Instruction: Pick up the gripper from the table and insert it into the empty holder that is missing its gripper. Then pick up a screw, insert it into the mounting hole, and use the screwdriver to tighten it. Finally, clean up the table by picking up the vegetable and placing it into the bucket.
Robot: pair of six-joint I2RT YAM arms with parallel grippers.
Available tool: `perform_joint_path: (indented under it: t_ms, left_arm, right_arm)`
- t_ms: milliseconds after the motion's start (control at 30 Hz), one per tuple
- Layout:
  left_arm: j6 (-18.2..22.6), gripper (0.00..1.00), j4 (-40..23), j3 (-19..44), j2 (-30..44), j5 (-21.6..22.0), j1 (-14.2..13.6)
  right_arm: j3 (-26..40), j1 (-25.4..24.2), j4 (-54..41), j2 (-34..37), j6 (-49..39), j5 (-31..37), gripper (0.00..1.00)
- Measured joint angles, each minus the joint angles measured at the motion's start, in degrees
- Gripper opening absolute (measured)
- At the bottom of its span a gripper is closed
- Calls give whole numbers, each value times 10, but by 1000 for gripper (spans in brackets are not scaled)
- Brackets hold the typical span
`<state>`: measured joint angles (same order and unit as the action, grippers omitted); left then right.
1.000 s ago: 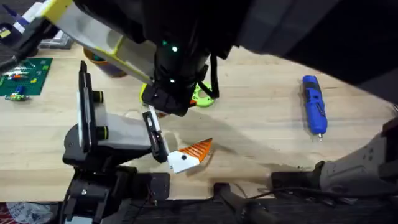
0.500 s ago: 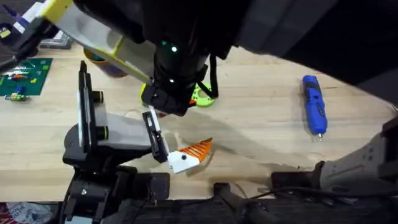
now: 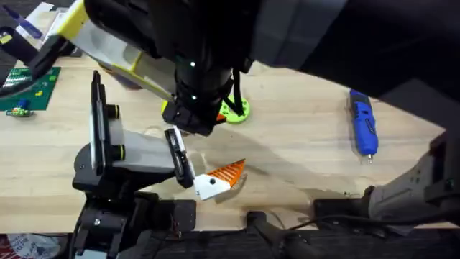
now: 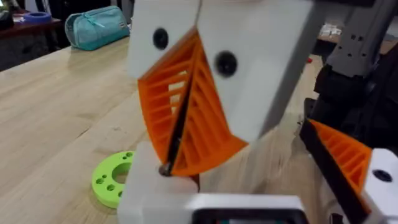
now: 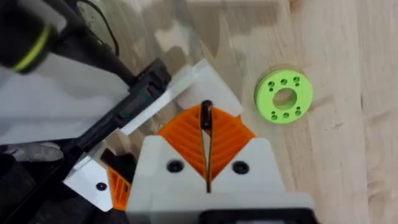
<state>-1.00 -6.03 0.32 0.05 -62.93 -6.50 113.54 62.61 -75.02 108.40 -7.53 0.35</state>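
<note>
Beside the holder (image 3: 129,155) lies the gripper (image 3: 219,179), screwdriver (image 3: 363,122) well apart.

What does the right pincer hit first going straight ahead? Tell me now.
Most likely the white body of the holder, just ahead of the right pincer. The green ring lies off to one side. Depth is unclear.

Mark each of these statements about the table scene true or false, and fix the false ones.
1. The blue screwdriver lies on the table, in no jaws. True.
2. The orange-tipped gripper finger is already mounted in the holder. False: it lies on the wood beside the holder.
3. A lime green ring lies flat on the table. True.
4. The left gripper has its jaws wide open. False: its orange pads are pressed together.
</note>
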Motion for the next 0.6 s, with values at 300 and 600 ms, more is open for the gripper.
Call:
perform_joint_path:
  t_ms: [300, 600]
  left_arm:
    - [-1, 986, 0, 0, 0, 0, 0]
    - [-2, 986, 0, 0, 0, 1, 0]
  right_arm:
    - [0, 4, 0, 0, 0, 1, 9]
    - [0, 5, 12, 0, 2, 0, 59]
